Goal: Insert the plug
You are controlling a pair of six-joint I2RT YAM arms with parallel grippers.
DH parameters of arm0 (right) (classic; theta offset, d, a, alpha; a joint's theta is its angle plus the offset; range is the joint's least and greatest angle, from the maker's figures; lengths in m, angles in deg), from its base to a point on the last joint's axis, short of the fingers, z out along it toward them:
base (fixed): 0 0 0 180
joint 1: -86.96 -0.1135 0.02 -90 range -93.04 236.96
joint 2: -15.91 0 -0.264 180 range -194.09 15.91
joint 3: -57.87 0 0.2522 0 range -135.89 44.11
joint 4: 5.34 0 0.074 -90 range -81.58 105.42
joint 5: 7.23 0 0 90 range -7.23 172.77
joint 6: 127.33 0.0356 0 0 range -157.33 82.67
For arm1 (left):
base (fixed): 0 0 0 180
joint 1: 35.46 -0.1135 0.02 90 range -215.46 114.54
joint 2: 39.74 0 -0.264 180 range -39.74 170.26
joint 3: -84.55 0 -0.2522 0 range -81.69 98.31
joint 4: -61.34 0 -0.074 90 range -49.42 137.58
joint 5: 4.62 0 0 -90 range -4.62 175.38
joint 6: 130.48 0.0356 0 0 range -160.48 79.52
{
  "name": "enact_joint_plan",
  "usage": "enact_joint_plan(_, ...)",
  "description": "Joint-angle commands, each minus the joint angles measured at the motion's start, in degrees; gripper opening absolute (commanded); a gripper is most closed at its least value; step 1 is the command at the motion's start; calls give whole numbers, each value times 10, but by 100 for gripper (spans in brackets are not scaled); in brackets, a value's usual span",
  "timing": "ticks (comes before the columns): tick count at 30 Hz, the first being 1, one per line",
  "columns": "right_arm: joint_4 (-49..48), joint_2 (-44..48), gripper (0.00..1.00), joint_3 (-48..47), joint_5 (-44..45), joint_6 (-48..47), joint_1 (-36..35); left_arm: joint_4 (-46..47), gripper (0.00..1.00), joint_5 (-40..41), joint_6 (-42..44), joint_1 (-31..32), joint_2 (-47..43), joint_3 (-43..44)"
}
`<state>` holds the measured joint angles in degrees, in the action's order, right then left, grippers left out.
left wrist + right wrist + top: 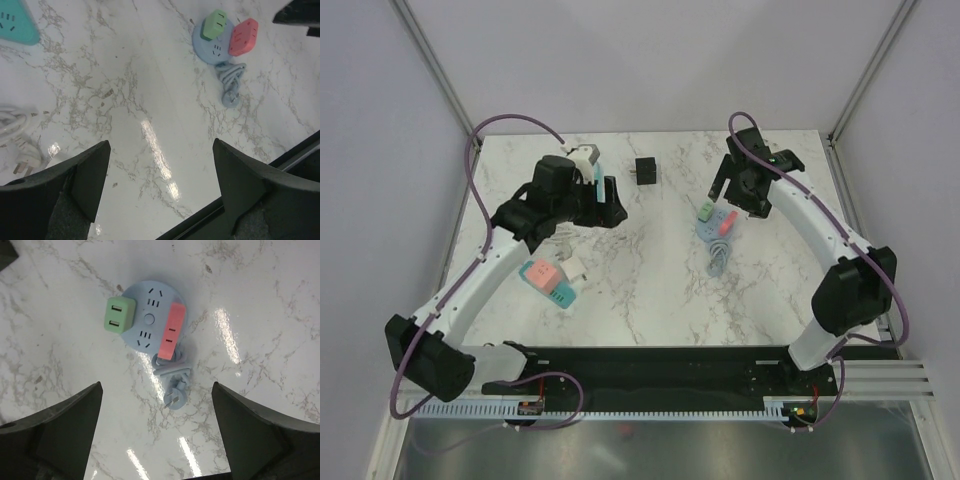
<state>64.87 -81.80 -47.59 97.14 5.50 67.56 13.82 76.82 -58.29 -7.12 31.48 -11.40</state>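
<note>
A round blue socket hub lies on the marble table with a green adapter and a red adapter plugged into it. Its blue cord is bundled, ending in a loose blue plug. My right gripper is open and empty, hovering above the hub in the top view. My left gripper is open and empty, left of centre above the table. The hub shows far off in the left wrist view. A black cube adapter stands at the back centre.
A pink and teal power strip lies at the left with a white cord and plug beside it. A separate teal socket and the white plug also show in the left wrist view. Frame posts stand at the back corners.
</note>
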Motion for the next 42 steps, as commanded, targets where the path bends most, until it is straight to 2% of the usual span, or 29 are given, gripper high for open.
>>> enact_joint_plan(1,-25,79,98,45,-29,-56,-12,3,89,34,-41,-55,48,45)
enact_joint_plan(4,-73,131,98,103,-61,-68,-16,3,89,40,-65,-115,104,71)
enact_joint_plan(6,-107,163,98,126,-83,-71,-17,5,86,16,-69,-151,139,94)
enact_joint_plan(10,-159,197,98,177,-132,-83,-20,-10,84,52,20,-159,227,156)
enact_joint_plan(15,-190,206,98,203,-161,-107,-21,-16,86,82,83,-170,369,268)
enact_joint_plan(19,-204,193,98,205,-174,-115,-21,-20,86,-3,132,-169,442,371)
enact_joint_plan(23,-212,177,98,199,-188,-117,-20,-18,84,-52,151,-160,501,453)
enact_joint_plan(27,-215,164,98,189,-185,-132,-22,-17,86,-12,120,-128,563,533)
enact_joint_plan(34,-213,149,98,177,-182,-138,-21,10,83,112,76,-51,636,583)
enact_joint_plan(38,-210,155,98,173,-183,-140,-21,29,76,111,51,-34,668,609)
enact_joint_plan(42,-211,159,98,173,-187,-142,-21,53,75,107,23,-31,683,609)
